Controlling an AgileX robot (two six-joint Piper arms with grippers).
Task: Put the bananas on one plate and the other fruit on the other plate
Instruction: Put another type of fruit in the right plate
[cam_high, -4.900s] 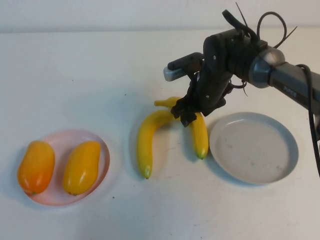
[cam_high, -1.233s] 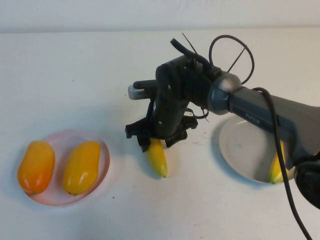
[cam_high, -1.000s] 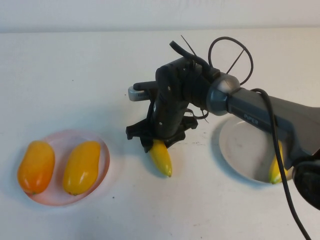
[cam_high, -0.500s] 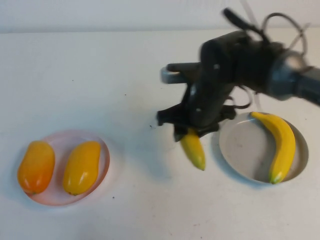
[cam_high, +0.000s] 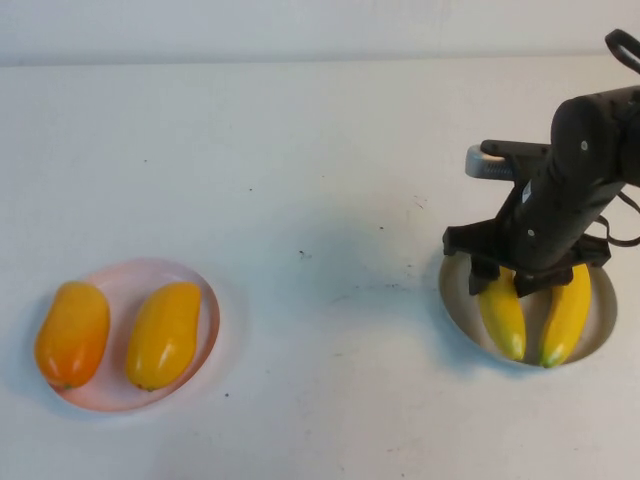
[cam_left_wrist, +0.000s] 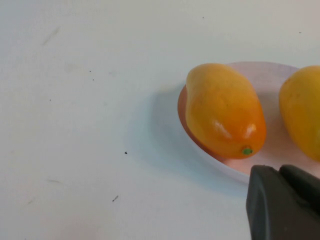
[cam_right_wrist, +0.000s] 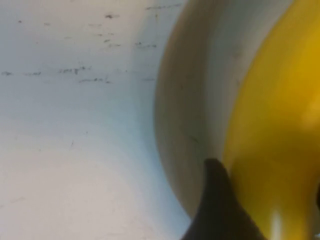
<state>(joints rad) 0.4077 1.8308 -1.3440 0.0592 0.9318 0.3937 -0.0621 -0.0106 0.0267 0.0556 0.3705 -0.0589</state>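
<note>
Setting second banana on grey plate | right claw over it, jaws state: cannot tell | left claw together beside pink plate, you're parked.

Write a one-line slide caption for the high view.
Right gripper over the grey plate with both bananas in it; two mango-like fruits on the pink plate.

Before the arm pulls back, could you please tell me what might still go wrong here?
The right gripper sits low over the grey plate, jaws astride the nearer of the bananas; lifting away could drag it off. The two bananas lie close together, so one may nudge the other. The left gripper, shut, rests beside the pink plate.
</note>
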